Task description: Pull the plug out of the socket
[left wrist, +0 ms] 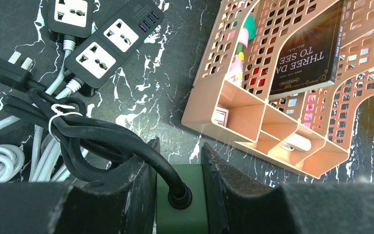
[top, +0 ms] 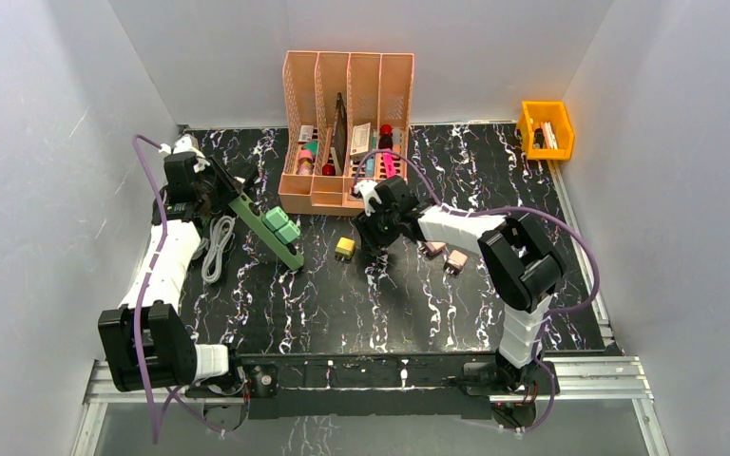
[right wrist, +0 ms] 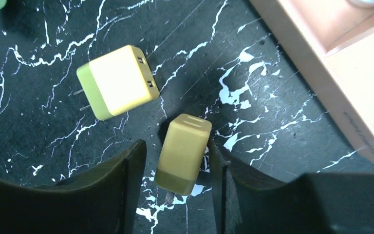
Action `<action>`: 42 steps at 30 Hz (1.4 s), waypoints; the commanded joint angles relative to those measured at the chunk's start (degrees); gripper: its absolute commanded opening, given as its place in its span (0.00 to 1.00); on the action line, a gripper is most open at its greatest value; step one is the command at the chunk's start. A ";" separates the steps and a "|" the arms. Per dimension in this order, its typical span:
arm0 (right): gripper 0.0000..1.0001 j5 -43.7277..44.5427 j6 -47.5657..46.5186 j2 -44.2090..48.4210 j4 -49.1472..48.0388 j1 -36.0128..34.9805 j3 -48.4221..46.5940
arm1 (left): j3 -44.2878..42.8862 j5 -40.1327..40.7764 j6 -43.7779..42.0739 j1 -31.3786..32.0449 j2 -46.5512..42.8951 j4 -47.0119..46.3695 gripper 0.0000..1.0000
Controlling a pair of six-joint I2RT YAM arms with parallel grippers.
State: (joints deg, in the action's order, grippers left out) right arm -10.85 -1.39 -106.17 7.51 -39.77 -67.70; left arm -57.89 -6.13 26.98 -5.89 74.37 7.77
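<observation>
left gripper clamps green power strip; right gripper, jaws apart, straddles yellow plug: centre it before closing.

Green power strip, yellow plug

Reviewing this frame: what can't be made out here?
- Left wrist view: the green power strip shows only its cord end; the left gripper's jaws and the bottom edge hide its sockets.
- Top view: the yellow plug between the right gripper's jaws is hidden under the gripper.
- Top view: the yellow bin's contents are too small to identify.
</observation>
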 commanded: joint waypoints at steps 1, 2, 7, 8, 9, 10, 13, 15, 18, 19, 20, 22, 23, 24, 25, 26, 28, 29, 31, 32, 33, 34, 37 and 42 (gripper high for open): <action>0.50 -0.90 0.86 -0.31 1.70 -0.11 -2.28 | -1.79 1.03 -1.96 -0.60 -1.28 -1.51 0.00; 0.42 -0.52 1.54 -0.04 1.60 -0.07 -2.07 | -1.79 1.03 -1.94 -0.51 -1.32 -1.48 0.00; 0.26 -4.53 9.69 3.51 -3.87 2.77 2.24 | -1.88 1.20 -1.93 -0.58 -1.33 -1.36 0.00; 0.26 -6.03 12.52 4.45 -6.02 3.64 3.86 | -1.88 1.27 -1.99 -0.58 -1.41 -1.31 0.00; 0.26 -7.01 15.37 5.36 -8.27 4.34 5.39 | -1.88 1.29 -1.98 -0.53 -1.40 -1.35 0.00; 0.26 -7.60 18.84 5.96 -10.44 4.96 7.20 | -1.88 1.30 -1.95 -0.53 -1.35 -1.31 0.00; 0.27 -9.49 30.21 9.04 -19.10 6.56 13.84 | -1.88 1.30 -1.98 -0.53 -1.57 -1.27 0.00; 0.28 -9.91 38.48 10.06 -24.68 7.21 18.58 | -1.88 1.34 -1.96 -0.57 -1.67 -1.27 0.00; 0.29 -9.24 49.10 10.45 -36.28 7.38 25.10 | -1.79 1.15 -1.93 -0.59 -1.77 -1.27 0.00; 0.29 -9.27 53.95 10.02 -39.50 7.39 26.51 | -1.77 1.08 -1.94 -0.54 -1.73 -1.34 0.00; 0.30 -9.09 56.40 9.57 -41.54 7.28 27.58 | -1.79 0.97 -1.91 -0.53 -1.77 -1.42 0.00; 0.31 -8.58 59.64 8.51 -44.54 7.07 28.58 | -1.71 0.91 -1.79 -0.51 -1.80 -1.49 0.00; 0.33 -8.03 60.77 8.02 -45.58 6.74 28.72 | -1.70 0.74 -1.76 -0.47 -1.84 -1.52 0.00; 0.35 -7.59 61.64 7.54 -46.72 6.44 28.72 | -1.69 0.72 -1.76 -0.53 -1.92 -1.53 0.00; 0.36 -7.15 62.35 7.03 -47.51 6.08 28.64 | -1.62 0.64 -1.68 -0.45 -1.97 -1.60 0.00; 0.38 -6.57 63.01 6.80 -48.49 5.76 28.55 | -1.62 0.59 -1.67 -0.44 -2.14 -1.62 0.00; 0.38 -5.99 64.02 4.47 -50.21 5.42 28.08 | -1.66 0.59 -1.67 -0.48 -2.34 -1.64 0.00; 0.38 -6.13 64.51 3.49 -50.68 5.42 27.55 | -1.62 0.68 -1.67 -0.45 -2.38 -1.66 0.00; 0.38 -6.55 65.43 1.52 -52.05 5.32 26.40 | -1.61 0.55 -1.67 -0.47 -2.42 -1.71 0.00; 0.38 -6.89 65.76 0.43 -52.48 5.17 25.71 | -1.65 0.53 -1.59 -0.44 -2.47 -1.71 0.00; 0.38 -7.10 65.78 -0.13 -52.49 5.06 25.23 | -1.62 0.51 -1.64 -0.46 -2.47 -1.71 0.00; 0.37 -7.00 65.82 -0.44 -52.53 4.79 24.95 | -1.69 0.51 -1.67 -0.44 -2.47 -1.66 0.00; 0.38 -6.14 65.02 -0.93 -52.15 4.18 24.35 | -1.69 0.52 -1.67 -0.48 -2.47 -1.54 0.00; 0.42 -5.77 64.69 -3.05 -52.42 3.65 22.10 | -1.70 0.62 -1.67 -0.44 -2.50 -1.53 0.00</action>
State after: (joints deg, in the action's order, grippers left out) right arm -17.63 63.11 -107.44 -40.95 -35.42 -42.00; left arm -57.89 -6.20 26.96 -5.89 74.37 7.77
